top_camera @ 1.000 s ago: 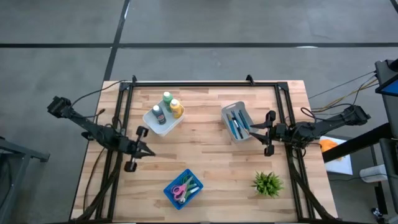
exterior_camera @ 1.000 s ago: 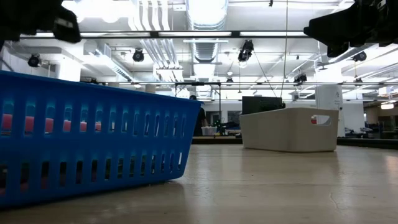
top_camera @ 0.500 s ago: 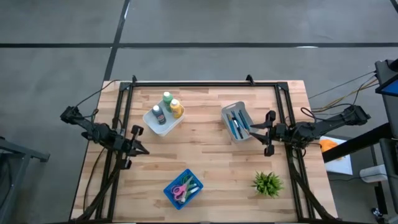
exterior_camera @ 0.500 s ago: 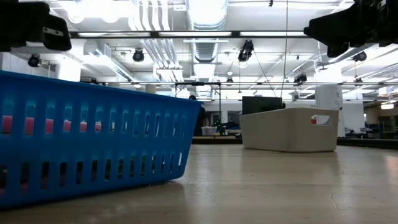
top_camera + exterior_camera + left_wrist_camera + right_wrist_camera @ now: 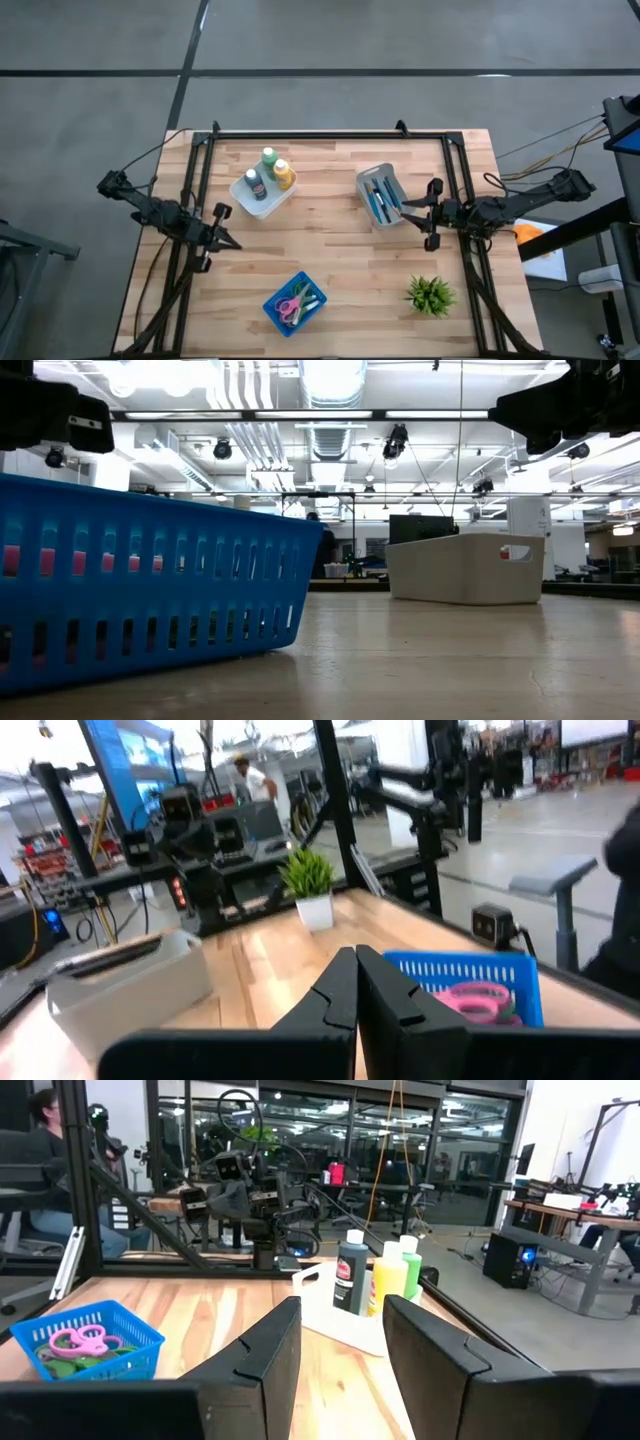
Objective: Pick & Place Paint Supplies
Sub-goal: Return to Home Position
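1. Standing in a white tray (image 5: 262, 206), three plastic squeeze bottles (image 5: 268, 173); thin brushes (image 5: 380, 200) lie in a grey bin (image 5: 363, 188) on the wood-plank counter (image 5: 330, 250).
2. Left end effector (image 5: 228, 242) pinched together, empty.
3. Right end effector (image 5: 427, 213) partly open, empty.

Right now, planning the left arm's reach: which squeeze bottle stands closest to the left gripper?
The dark grey bottle, at the corner of the white tray facing the left gripper; the green bottle and yellow-orange bottle stand farther off.
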You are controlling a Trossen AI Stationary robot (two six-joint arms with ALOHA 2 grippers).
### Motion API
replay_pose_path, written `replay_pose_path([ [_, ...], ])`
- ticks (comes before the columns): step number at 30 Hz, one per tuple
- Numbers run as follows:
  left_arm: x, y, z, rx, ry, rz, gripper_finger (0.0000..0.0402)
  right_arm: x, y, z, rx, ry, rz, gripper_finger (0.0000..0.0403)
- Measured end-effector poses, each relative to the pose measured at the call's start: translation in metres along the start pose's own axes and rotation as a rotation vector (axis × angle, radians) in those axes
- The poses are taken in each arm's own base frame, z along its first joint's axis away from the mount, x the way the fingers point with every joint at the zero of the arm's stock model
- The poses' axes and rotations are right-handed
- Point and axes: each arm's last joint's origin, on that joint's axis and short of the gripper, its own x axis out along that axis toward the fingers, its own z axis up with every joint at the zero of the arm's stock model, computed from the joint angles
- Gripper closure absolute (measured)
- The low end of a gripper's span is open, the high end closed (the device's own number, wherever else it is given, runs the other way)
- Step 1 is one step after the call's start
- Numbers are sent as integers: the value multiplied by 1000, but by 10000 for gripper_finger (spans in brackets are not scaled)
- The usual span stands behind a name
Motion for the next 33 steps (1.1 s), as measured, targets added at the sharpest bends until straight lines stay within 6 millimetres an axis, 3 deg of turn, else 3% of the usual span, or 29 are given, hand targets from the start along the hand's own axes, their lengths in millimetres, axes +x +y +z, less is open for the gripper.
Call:
replay_pose_path([
  [17, 0, -1, -2, 2, 27, -7, 401, 0, 0, 0, -21, 0, -1, 260],
  [27, 0, -1, -2, 2, 28, -7, 401, 0, 0, 0, -529, 1, -3, 260],
  [33, 0, -1, -2, 2, 29, -7, 401, 0, 0, 0, -676, 1, -3, 260],
])
